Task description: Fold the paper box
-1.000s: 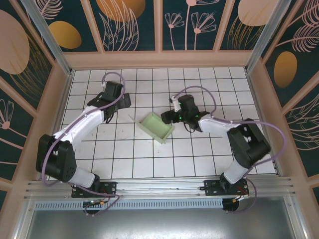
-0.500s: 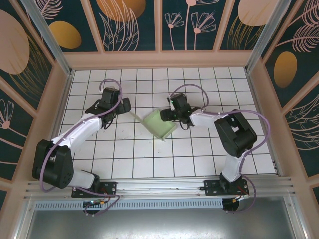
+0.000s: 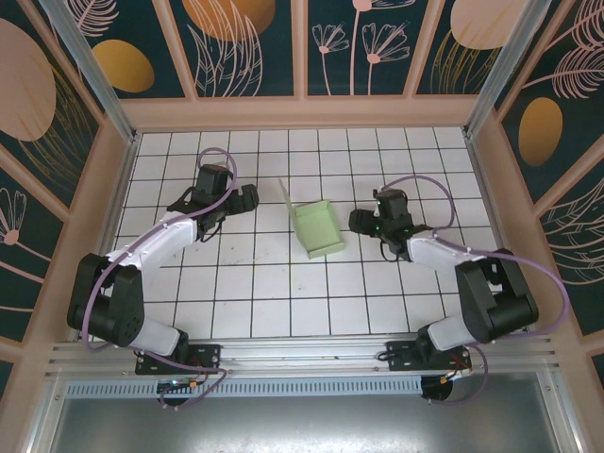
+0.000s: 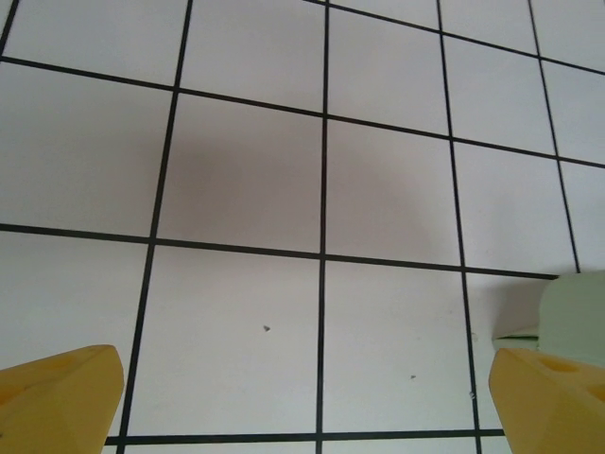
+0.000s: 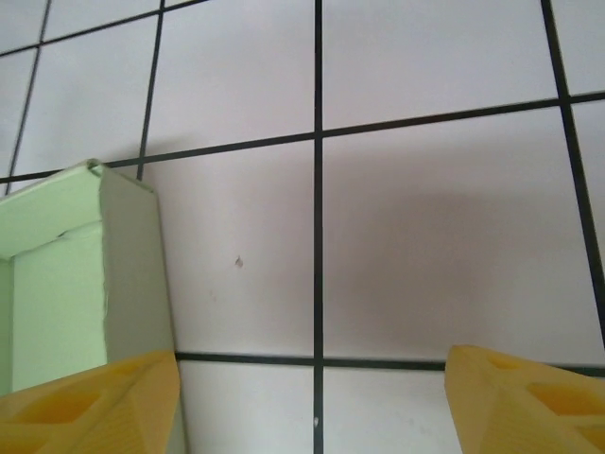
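Sitting on the white tiled table [image 3: 264, 302] between the two arms, the paper box [image 3: 319, 231] is half-formed, its walls raised and one flap sticking out at its far-left corner. The left gripper [image 3: 247, 198] and right gripper [image 3: 361, 220] flank it, the left spread wide, the right partly open, both empty.

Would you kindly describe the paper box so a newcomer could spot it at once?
On the tiled table, look midway between the left arm and the right arm. There sits the paper box, a shallow open tray with one flap sticking out at its far corner. Nothing else on the grid is pale green.
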Motion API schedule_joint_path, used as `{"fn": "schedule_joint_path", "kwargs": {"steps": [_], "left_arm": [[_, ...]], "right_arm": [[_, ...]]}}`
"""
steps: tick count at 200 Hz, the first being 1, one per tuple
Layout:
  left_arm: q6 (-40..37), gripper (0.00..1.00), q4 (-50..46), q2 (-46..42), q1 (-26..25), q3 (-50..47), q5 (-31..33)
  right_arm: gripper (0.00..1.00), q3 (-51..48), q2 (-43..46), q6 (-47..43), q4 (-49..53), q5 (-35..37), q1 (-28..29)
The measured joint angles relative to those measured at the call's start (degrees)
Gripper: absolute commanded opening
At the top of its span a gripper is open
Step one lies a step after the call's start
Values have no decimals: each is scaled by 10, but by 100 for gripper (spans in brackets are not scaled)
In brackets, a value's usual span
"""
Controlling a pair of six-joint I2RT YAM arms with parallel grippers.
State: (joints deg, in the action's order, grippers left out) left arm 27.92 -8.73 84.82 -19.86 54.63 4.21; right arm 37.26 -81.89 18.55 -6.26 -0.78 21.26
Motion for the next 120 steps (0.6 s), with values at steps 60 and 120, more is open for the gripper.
{"fn": "schedule_joint_path", "kwargs": {"steps": [60, 120], "left_arm": [[1, 98, 22, 0, 0, -7, -12], [11, 99, 19, -11, 0, -24, 4]], "right_arm": [[41, -11, -35, 2, -13, -51, 4], [41, 13, -92, -5, -18, -89, 138]]}}
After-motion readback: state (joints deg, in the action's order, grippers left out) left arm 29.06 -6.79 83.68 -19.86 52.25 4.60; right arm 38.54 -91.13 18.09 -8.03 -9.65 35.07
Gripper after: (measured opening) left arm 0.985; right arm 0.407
